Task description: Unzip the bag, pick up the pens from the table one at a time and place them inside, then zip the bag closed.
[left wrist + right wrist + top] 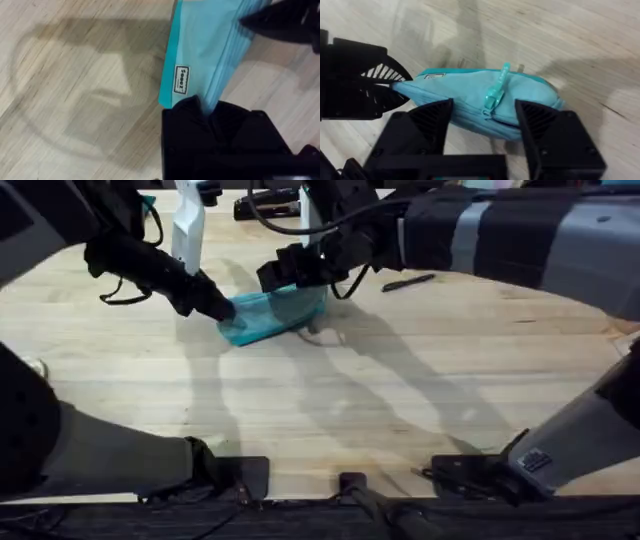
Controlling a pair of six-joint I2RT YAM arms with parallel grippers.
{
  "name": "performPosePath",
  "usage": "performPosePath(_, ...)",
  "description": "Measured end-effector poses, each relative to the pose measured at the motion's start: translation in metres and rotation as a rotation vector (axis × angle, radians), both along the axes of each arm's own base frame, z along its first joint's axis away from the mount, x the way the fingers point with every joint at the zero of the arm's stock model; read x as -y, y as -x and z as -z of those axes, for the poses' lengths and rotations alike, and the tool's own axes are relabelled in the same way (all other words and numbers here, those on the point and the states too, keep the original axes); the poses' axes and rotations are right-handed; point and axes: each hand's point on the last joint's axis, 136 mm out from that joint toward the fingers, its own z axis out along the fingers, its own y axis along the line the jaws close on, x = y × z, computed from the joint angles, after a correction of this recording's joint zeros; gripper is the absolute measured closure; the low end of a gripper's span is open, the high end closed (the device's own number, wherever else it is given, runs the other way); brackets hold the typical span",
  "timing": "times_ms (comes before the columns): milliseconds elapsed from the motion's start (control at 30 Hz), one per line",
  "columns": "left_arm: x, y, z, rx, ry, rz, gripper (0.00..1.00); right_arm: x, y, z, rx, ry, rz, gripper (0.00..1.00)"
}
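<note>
Two pincers are being seen at the teal bag (272, 315), which is lying on the desk (380, 400) toward its far left-centre part. The bag's left end is being gripped by the left pincer (222, 310); in the left wrist view its black fingers (200, 130) are being seen clamped together on the fabric edge just beside a small white label (182, 79). The right pincer (290, 275) is being held over the bag's other side, fingers apart. In the right wrist view its two black ribbed fingers (432, 122) are being seen spread on either side of the teal pull tab (497, 90), with the tab between them and not being touched as far as can be told. The zip is being seen running along the bag's top; whether it is closed along the whole length cannot be told. One black pen (408, 282) is lying on the desk to the right of the bag, well apart from it, under the right arm. Shadows of both arms are being cast across the light wood.
</note>
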Motion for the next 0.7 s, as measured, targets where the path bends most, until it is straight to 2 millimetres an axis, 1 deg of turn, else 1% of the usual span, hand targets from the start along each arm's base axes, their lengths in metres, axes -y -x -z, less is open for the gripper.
performPosePath(167,0.0,0.0,0.0,0.0,0.0,0.0,0.957,-0.0002,-0.0019,-0.0011,0.008,-0.003,0.003,0.476)
performPosePath(300,0.0,0.0,0.0,0.0,0.0,0.0,0.957,-0.001,-0.0024,-0.0018,0.011,-0.006,0.003,0.705)
performPosePath(367,0.0,0.0,0.0,0.0,0.0,0.0,0.957,-0.0007,-0.0025,-0.0018,0.011,-0.006,0.004,0.795)
performPosePath(567,0.0,0.0001,0.0,0.0,0.0,0.0,0.957,0.0001,-0.0024,-0.0012,0.008,-0.004,0.007,0.952)
performPosePath(700,0.0001,0.0002,0.0,-0.001,0.0,0.0,0.957,0.0013,-0.0008,0.0004,-0.001,0.003,0.007,0.968)
